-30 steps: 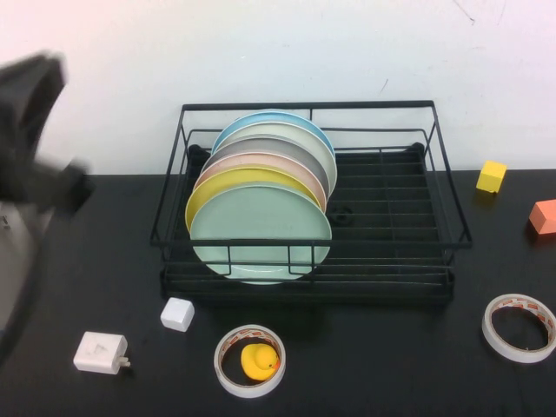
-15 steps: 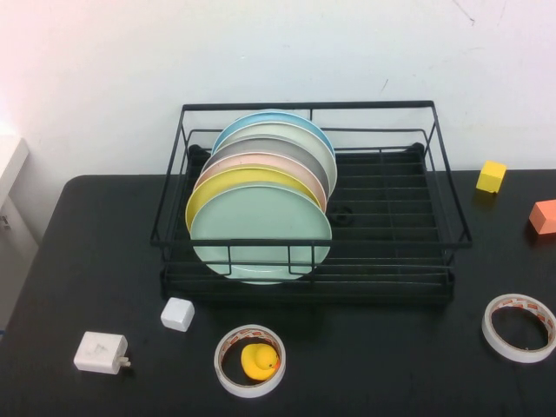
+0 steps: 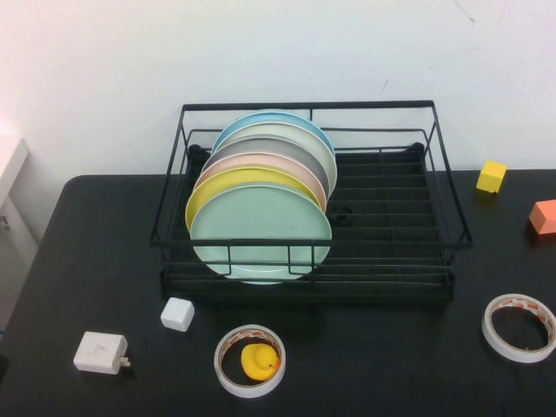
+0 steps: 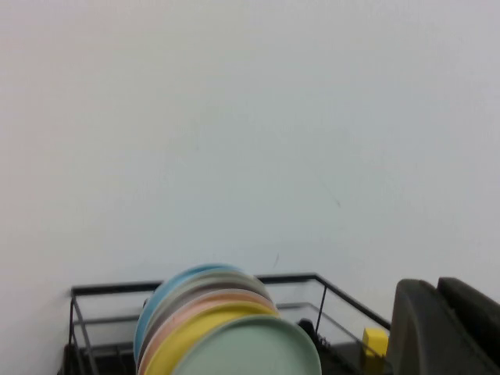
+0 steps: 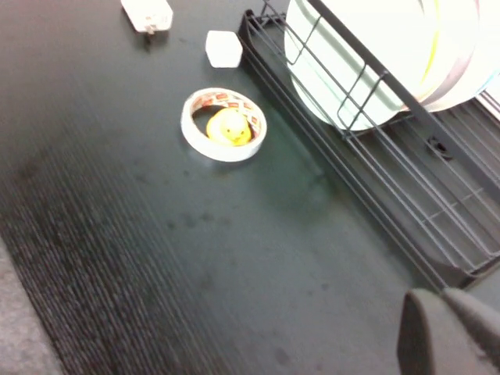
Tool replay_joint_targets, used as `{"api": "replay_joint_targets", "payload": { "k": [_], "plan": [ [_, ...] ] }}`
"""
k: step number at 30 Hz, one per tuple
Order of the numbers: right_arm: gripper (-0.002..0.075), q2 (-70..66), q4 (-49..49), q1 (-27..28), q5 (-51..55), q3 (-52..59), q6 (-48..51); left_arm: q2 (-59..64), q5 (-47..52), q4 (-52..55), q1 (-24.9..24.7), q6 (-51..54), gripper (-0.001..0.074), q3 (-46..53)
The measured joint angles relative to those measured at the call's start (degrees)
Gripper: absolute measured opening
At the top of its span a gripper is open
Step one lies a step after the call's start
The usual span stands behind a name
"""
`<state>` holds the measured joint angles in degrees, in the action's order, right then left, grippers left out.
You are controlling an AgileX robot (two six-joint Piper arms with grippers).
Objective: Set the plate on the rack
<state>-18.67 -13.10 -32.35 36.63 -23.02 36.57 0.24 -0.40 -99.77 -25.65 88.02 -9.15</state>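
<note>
Black matte table (image 3: 104, 261) against a plain white wall (image 3: 261, 52). The rack (image 3: 443, 187), the largest item, sat at the table's centre near the wall, long side running left–right. Six plates stood on edge in its left half, packed face to face in the base slots, which hold them near upright. The plate (image 3: 261, 233), mint green, was frontmost, just ahead of the yellow plate (image 3: 213, 187). Its face pointed toward the robot with a slight backward lean; its axis ran front–back across the rack. Judged: task complete, plate seated and free of any grip.

Left gripper (image 4: 445, 328) showed only in its wrist view, raised and aimed at the wall above the rack. Right gripper (image 5: 449, 336) showed only in its wrist view, above bare table to the rack's front. Neither held anything visible; both were closed.

Small items: tape roll (image 3: 250, 360) ringing a yellow duck (image 3: 259, 360), front of rack.
</note>
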Motion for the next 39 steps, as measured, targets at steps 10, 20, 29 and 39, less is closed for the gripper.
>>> {"api": "replay_joint_targets", "payload": {
  "k": [10, 20, 29, 39],
  "plan": [
    [-0.0002, 0.0, -2.42, 0.0, 4.02, 0.0, 0.0, 0.0, 0.0, 0.0, 0.0, 0.22, -0.0001, 1.16],
    [-0.0002, 0.0, -2.57, 0.0, 4.23, 0.0, 0.0, 0.0, 0.0, 0.1, 0.0, 0.22, -0.0001, 1.16],
    [-0.0002, 0.0, -2.7, 0.0, 4.32, 0.0, 0.0, -0.53, -2.77, 0.1, 3.19, -0.15, -0.0001, 1.16],
    [-0.0002, 0.0, -2.83, 0.0, 4.36, 0.0, 0.0, -1.05, -7.98, 0.0, 18.34, -0.24, -0.0001, 2.0]
  ]
}}
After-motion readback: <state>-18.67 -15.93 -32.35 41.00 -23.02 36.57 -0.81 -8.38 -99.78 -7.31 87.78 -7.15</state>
